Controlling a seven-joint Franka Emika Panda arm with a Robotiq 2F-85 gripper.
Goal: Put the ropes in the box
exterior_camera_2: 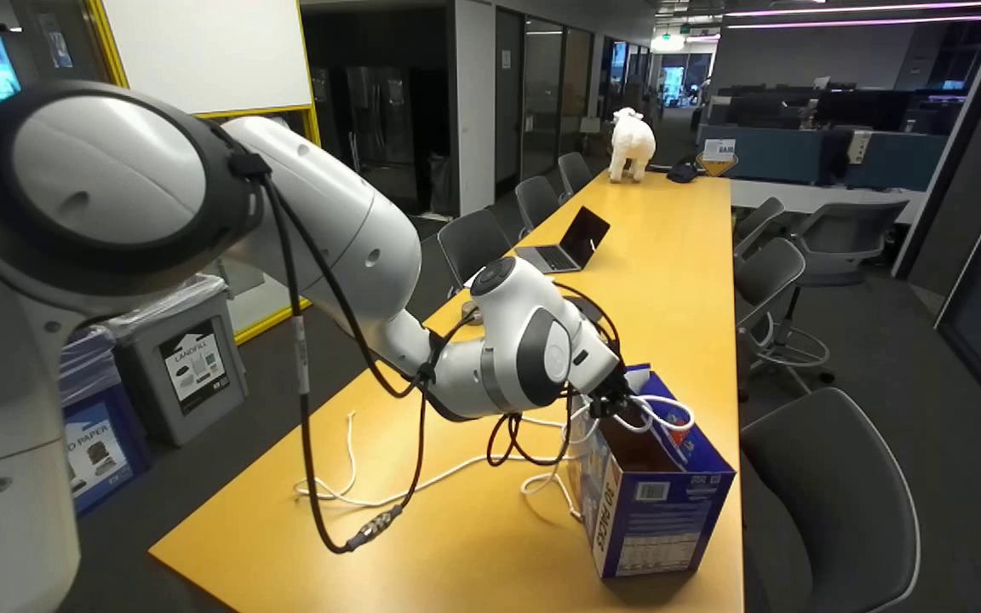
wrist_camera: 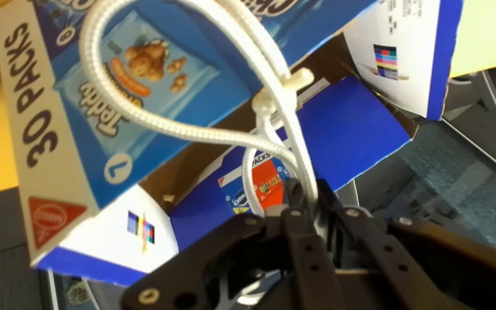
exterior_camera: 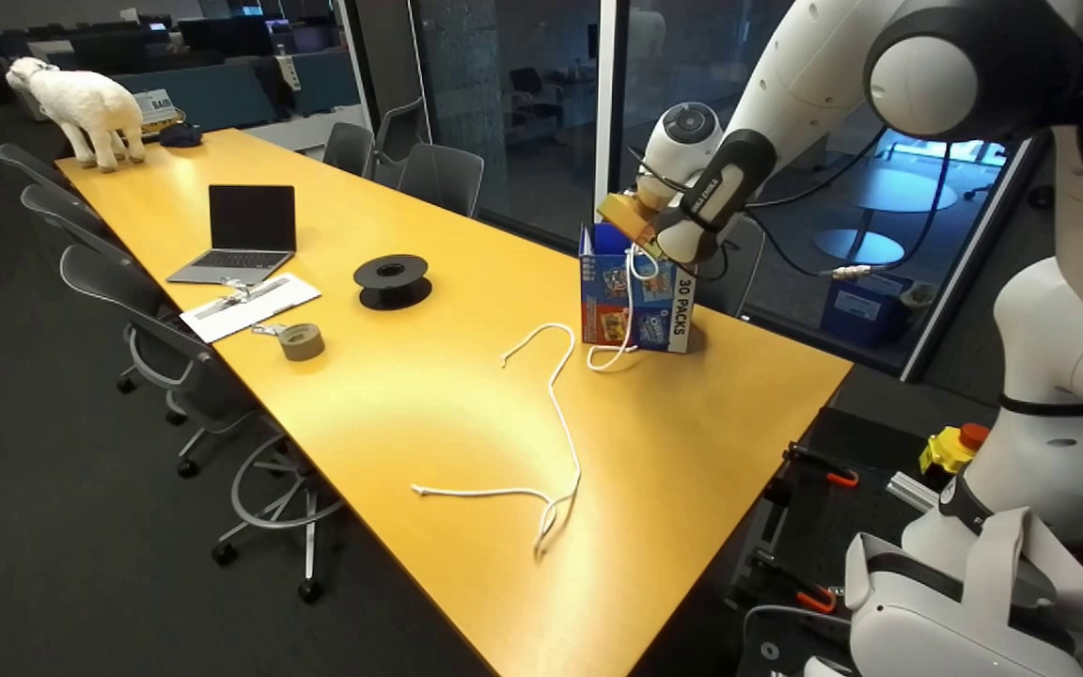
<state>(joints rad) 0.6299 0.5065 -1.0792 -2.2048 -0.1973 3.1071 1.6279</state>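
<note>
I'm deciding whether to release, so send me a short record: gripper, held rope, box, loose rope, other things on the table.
Gripper: closed on the held rope at the mouth of the box
Held rope: loops out of the gripper; a stretch hangs outside the box to the table
Box: upright, open on top, interior partly hidden
Loose rope: curved on the table, outside the box
Other things: laptop, black spool, tape roll, sheep figure

I saw "30 PACKS", "Teddy" on the blue cardboard box; left, "LANDFILL" on a boxy grey bin.
</note>
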